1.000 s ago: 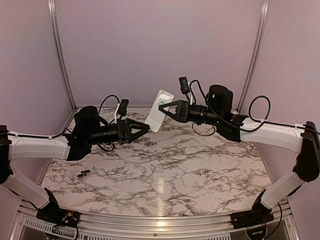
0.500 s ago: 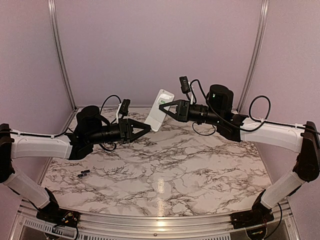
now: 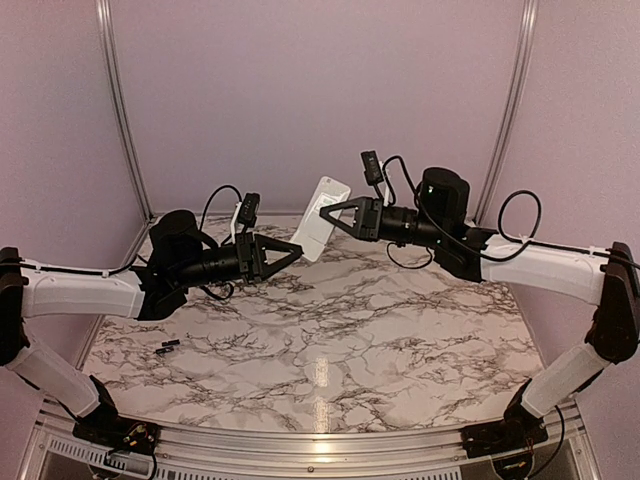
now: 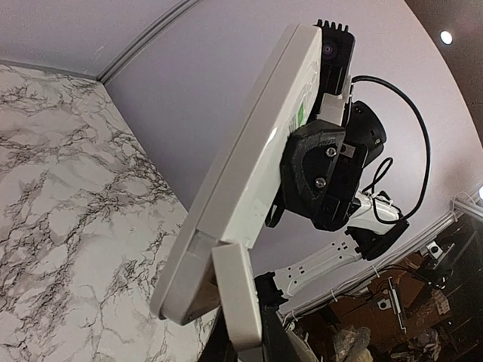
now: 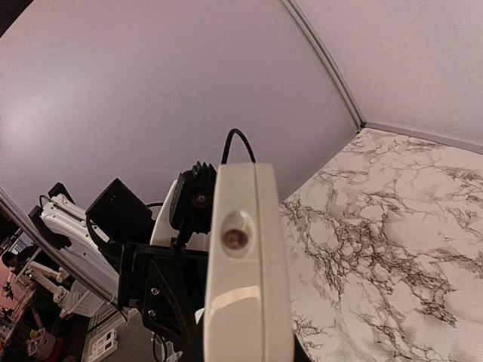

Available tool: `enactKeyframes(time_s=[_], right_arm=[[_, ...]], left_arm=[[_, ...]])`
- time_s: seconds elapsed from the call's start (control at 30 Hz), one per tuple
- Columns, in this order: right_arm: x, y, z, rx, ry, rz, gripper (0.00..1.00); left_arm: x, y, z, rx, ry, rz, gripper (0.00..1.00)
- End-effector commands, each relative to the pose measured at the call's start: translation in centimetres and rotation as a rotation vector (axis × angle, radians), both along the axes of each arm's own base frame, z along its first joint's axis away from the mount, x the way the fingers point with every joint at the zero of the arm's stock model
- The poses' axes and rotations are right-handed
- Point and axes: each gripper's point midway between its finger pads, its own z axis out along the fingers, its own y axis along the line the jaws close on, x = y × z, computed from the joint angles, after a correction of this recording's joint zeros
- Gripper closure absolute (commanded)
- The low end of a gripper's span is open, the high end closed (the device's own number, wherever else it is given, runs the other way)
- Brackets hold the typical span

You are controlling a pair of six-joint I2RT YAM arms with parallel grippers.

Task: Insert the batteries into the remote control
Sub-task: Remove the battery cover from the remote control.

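Observation:
The white remote control (image 3: 320, 220) hangs tilted in the air over the back of the table, with my right gripper (image 3: 337, 212) shut on its upper half. The left wrist view shows its side edge, part of its back (image 4: 249, 166) with a green label, and the right gripper's fingers (image 4: 317, 173) clamped across it. My left gripper (image 3: 296, 248) meets the remote's lower end, its jaws shut on a small white back cover (image 4: 238, 302) that sits askew from the body. In the right wrist view the remote (image 5: 249, 264) appears end-on. The batteries (image 3: 167, 348), tiny dark cylinders, lie on the marble at the left.
The marble table (image 3: 380, 340) is walled in by pale lilac panels with metal corner posts (image 3: 118, 100). Both arms reach inward above the back half. Cables loop off each wrist.
My left gripper has edged right and up to the remote's lower end and its jaws have closed in. The right gripper still holds the remote, shifted only slightly.

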Motion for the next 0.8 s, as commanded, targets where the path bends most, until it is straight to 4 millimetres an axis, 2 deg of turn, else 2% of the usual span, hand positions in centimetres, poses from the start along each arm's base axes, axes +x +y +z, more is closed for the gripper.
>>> enactKeyframes(time_s=[0.0, 0.27, 0.53, 0.6, 0.67, 0.77], right_arm=[[0.7, -0.8, 2.0, 0.056, -0.006, -0.002, 1.0], [2.9, -2.9, 1.8, 0.076, 0.038, -0.076, 1.0], [3.1, -3.8, 2.3, 0.123, 0.061, -0.069, 1.0], [3.7, -4.5, 2.2, 0.095, 0.05, -0.106, 1.0], [4.1, -5.4, 2.0, 0.068, 0.039, -0.143, 1.0], [4.9, -7.3, 1.8, 0.02, 0.02, -0.217, 1.0]], left_arm=[[-0.5, 0.1, 1.1, -0.033, -0.053, -0.014, 1.0], [-1.7, 0.5, 1.4, -0.067, -0.058, -0.055, 1.0], [-2.9, 1.0, 2.9, -0.142, -0.092, -0.097, 1.0], [-2.3, 1.1, 2.6, -0.074, -0.118, -0.055, 1.0], [-0.4, 1.4, 1.0, 0.094, -0.14, 0.048, 1.0], [2.6, 3.4, -1.6, 0.359, -0.158, 0.229, 1.0]])
